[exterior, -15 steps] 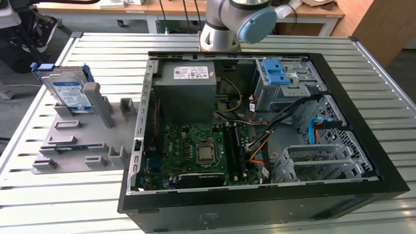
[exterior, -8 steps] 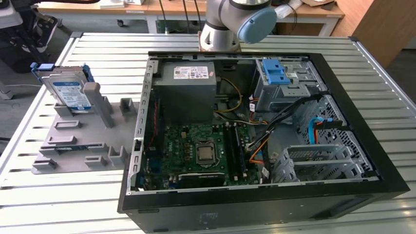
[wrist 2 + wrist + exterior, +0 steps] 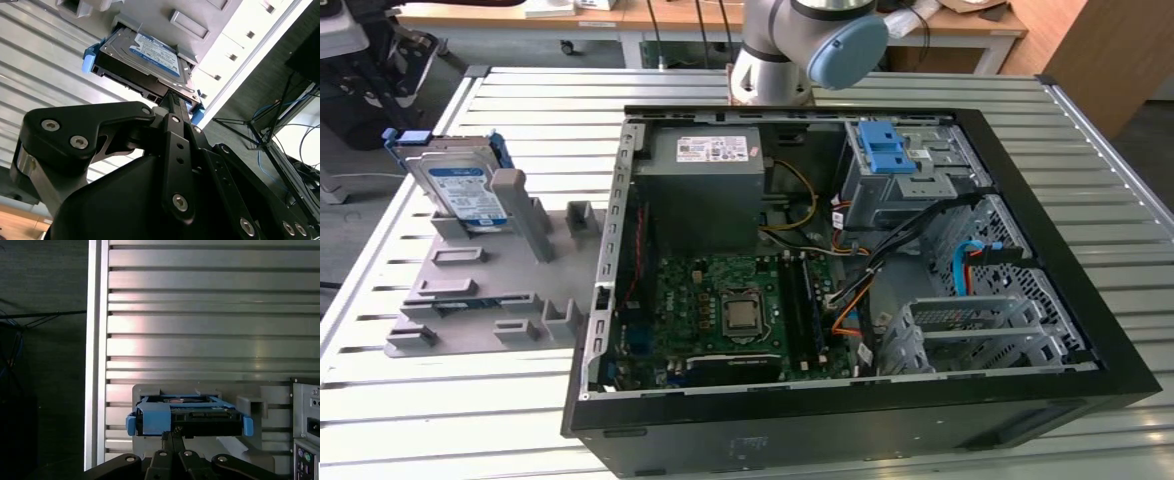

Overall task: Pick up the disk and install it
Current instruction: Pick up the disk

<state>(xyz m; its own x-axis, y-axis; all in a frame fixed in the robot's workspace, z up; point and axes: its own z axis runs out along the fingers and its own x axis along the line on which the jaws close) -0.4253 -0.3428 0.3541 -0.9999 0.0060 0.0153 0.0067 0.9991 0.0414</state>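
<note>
The disk [image 3: 464, 187] is a silver-grey drive with a white-and-blue label in a blue carrier frame. It stands on edge in a slot of a grey fixture [image 3: 480, 290] at the exterior view's left. In both wrist views the disk [image 3: 150, 55] [image 3: 187, 415] lies just beyond the tip of my black gripper [image 3: 173, 98] [image 3: 173, 433]. The two fingers are pressed together with nothing between them, and they stand apart from the disk. The arm's base and elbow [image 3: 790, 40] rise at the far edge of the table.
An open black computer case [image 3: 1067, 390] lies on the slatted metal table [image 3: 520, 100], showing its motherboard, power supply and cables. A grey drive bay [image 3: 927, 178] with a blue latch piece [image 3: 887, 150] sits at the case's far right. The fixture has several other empty slots.
</note>
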